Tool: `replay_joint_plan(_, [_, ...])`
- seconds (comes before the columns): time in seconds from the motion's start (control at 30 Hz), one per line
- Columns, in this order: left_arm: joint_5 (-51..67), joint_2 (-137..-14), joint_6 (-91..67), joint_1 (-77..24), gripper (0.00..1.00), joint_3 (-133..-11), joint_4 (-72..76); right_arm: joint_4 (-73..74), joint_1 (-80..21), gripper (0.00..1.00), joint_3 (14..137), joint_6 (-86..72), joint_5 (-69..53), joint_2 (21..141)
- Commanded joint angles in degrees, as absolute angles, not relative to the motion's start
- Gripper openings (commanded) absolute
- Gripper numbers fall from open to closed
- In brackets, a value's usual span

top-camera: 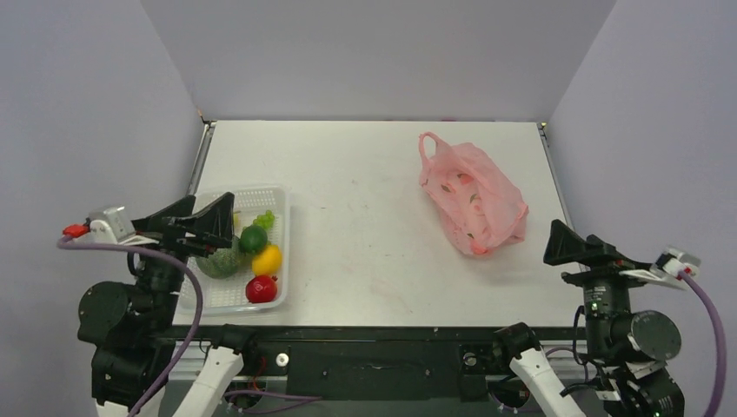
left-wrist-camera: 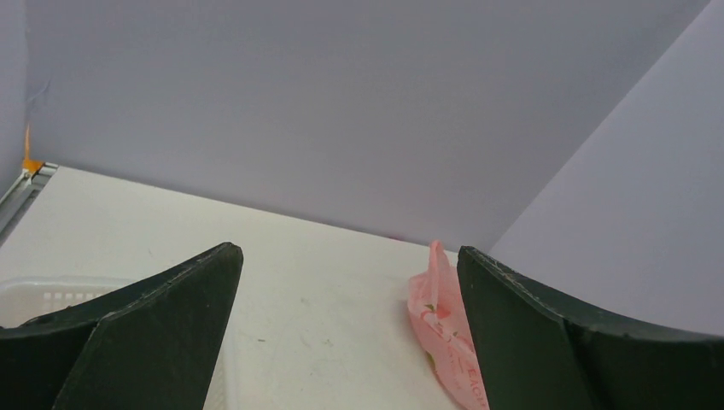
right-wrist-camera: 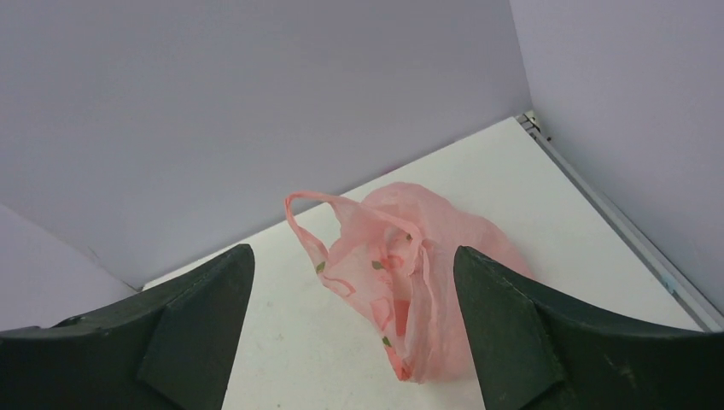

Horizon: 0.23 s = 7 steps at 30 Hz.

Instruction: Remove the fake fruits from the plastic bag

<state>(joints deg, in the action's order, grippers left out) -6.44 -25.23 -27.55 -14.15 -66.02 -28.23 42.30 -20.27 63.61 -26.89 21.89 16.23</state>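
A thin, crinkly, translucent pink plastic bag [top-camera: 474,198] lies slumped on the far right of the white table [top-camera: 365,226]. The glossy plastic fake fruits [top-camera: 261,261] sit in a clear rectangular plastic tray [top-camera: 228,298] at near left. The left gripper [left-wrist-camera: 347,248] over the tray and the right gripper [right-wrist-camera: 354,248] at near right both have their jaws apart, gripping nothing.

1. A pale lavender back wall [top-camera: 365,52] closes the far side, evenly lit.
2. A left wall [top-camera: 78,104] and a right wall [top-camera: 660,104] of the same colour meet it at the corners and flank the surface [top-camera: 365,252].
3. The surface is white and matte, with faint scuffs.
4. A metal rail [top-camera: 202,161] runs along its left edge, and another along its right.
5. A small orange mark [left-wrist-camera: 31,162] sits at the far-left corner.
6. A black frame [top-camera: 374,347] fronts the near edge.
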Motion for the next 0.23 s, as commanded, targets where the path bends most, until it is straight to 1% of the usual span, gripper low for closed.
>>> replay_joint_plan(0.0, [-6.68, -22.38, -27.36, -13.91, 0.97, -69.45, -25.76, 42.84, -20.12, 0.82, 65.02, -25.53, 24.82, 12.57])
replay_joint_plan(0.2, [-7.23, -21.81, -27.68, -14.01, 0.97, -70.92, -27.63, 41.16, -20.02, 0.84, 64.37, -27.11, 25.81, 11.07])
